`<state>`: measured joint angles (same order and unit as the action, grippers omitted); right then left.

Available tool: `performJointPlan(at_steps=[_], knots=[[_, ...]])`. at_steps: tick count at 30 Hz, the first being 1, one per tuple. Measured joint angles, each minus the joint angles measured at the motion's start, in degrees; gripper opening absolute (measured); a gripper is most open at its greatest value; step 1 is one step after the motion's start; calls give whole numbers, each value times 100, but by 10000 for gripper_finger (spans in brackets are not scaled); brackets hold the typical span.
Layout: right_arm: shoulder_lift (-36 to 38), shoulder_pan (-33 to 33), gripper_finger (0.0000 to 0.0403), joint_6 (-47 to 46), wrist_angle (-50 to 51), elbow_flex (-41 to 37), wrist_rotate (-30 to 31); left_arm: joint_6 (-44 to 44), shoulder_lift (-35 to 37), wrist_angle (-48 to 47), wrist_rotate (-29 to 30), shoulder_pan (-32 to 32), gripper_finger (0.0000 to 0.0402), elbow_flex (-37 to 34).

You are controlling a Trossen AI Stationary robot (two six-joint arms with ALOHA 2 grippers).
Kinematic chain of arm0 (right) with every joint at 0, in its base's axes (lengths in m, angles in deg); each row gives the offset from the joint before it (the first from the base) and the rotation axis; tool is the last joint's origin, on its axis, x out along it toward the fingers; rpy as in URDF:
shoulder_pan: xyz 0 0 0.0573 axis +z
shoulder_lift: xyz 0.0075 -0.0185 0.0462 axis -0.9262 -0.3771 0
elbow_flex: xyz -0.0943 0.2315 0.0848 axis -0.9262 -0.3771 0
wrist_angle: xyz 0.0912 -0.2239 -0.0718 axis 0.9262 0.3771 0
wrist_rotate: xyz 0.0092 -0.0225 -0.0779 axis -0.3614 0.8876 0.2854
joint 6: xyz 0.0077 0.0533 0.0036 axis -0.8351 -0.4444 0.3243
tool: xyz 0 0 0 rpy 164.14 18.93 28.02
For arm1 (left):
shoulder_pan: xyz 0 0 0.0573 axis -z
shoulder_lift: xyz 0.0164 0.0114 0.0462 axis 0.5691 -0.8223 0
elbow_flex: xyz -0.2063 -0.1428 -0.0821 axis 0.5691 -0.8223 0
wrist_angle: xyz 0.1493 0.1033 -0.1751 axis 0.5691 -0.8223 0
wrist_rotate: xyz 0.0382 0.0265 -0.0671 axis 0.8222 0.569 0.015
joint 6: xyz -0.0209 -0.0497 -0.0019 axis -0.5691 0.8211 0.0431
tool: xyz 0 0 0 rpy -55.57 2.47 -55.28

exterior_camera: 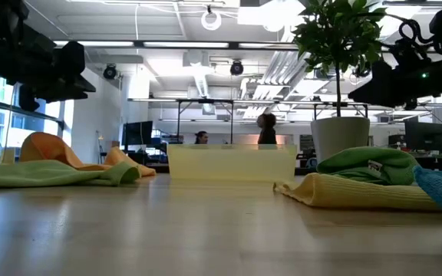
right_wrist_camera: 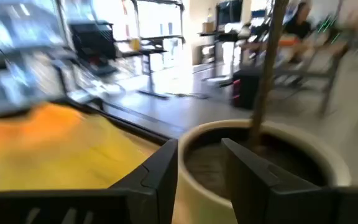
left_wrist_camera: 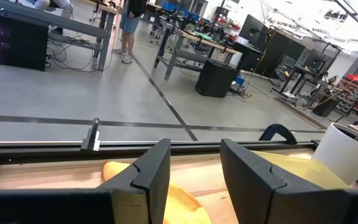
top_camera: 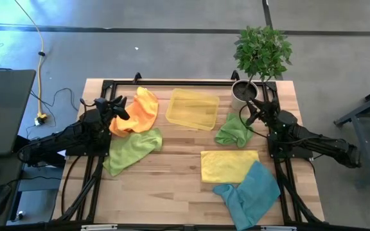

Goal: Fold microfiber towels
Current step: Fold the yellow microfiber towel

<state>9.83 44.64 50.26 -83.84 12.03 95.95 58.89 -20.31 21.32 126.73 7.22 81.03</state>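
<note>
Orange towel (top_camera: 139, 110) and a green towel (top_camera: 131, 150) lie crumpled at the table's left; another green towel (top_camera: 234, 130), a yellow towel (top_camera: 229, 165) and a teal towel (top_camera: 250, 192) lie right. Left gripper (top_camera: 119, 109) and right gripper (top_camera: 252, 110) hover with fingers part open, holding nothing. The yellow towel looks folded; next, pinch a towel's edge.

Both claws (left_wrist_camera: 194, 180) (right_wrist_camera: 201, 177) parted, empty, raised.
</note>
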Motion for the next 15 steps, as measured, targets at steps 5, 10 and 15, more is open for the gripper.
performJointPlan(at_steps=[5, 10, 15], knots=[[1, -2, 113, -1223, -48, -2, -295, 0, 1, 0, 0, 0, 133, 1], [1, 0, 113, -1752, -389, 0, -307, 246, 2, 4, 0, 0, 133, 2], [1, 0, 113, -2368, -627, -2, -325, 575, 0, 49, -2, 0, 133, 2]])
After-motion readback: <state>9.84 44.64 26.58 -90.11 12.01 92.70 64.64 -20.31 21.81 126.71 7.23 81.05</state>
